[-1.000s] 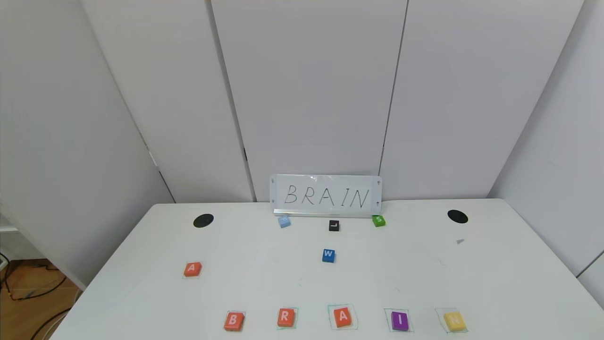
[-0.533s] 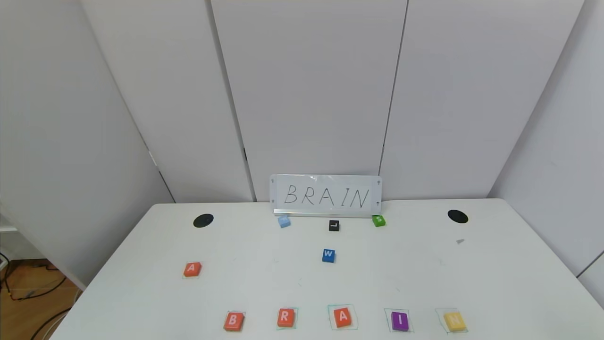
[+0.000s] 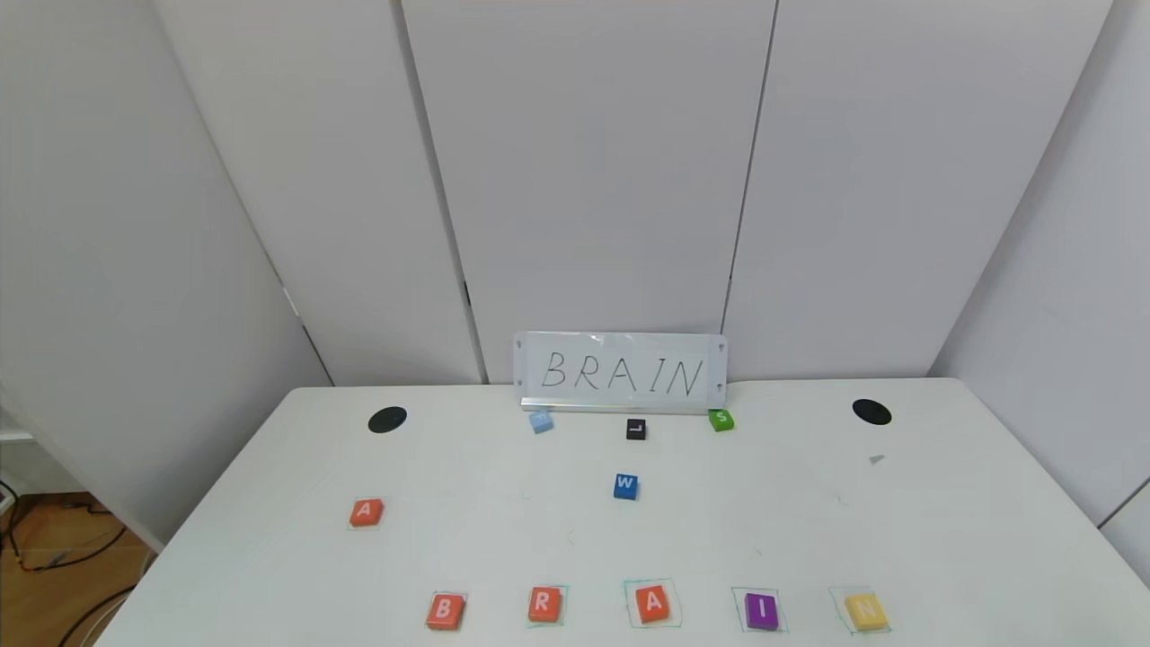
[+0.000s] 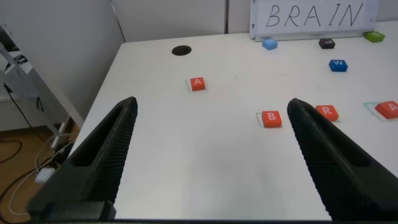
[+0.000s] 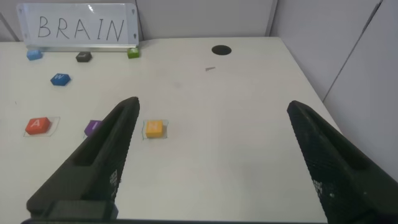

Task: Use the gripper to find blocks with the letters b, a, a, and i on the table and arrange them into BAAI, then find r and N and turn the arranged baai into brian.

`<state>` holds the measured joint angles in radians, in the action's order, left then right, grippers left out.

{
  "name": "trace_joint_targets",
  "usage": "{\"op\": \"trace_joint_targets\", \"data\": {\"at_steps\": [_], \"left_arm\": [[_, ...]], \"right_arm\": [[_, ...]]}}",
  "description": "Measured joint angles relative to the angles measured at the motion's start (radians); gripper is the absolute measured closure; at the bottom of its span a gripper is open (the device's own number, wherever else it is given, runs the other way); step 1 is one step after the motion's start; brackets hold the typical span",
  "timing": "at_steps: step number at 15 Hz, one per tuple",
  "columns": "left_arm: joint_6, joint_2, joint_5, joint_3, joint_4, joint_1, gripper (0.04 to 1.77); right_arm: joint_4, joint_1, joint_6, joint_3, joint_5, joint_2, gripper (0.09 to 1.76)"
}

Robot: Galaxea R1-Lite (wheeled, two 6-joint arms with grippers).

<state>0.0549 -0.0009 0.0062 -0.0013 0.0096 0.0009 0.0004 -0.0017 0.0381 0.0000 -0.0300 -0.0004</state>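
Observation:
Along the near edge of the white table (image 3: 943,530) lies a row of blocks: orange-red B (image 3: 445,611), orange-red R (image 3: 544,604), orange-red A (image 3: 652,603), purple I (image 3: 761,610), yellow N (image 3: 865,611). A second orange-red A (image 3: 366,512) lies apart at the left. My left gripper (image 4: 211,134) is open and empty, held back above the table's near left, with B (image 4: 271,119) and A (image 4: 198,84) ahead of it. My right gripper (image 5: 211,134) is open and empty at the near right, with N (image 5: 153,128) ahead. Neither gripper shows in the head view.
A BRAIN sign (image 3: 620,373) stands at the table's back edge. In front of it lie a light blue block (image 3: 540,420), a black L block (image 3: 636,429), a green S block (image 3: 720,420) and a blue W block (image 3: 626,486). Two black discs (image 3: 387,419) (image 3: 871,412) sit at the back corners.

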Motion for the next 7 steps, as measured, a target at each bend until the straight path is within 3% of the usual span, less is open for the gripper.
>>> {"op": "trace_joint_targets", "data": {"at_steps": [7], "left_arm": [[-0.013,0.000,-0.007,0.001,-0.004,0.000,0.09]], "right_arm": [[-0.004,0.002,0.008,0.000,0.003,0.000,0.14]]}}
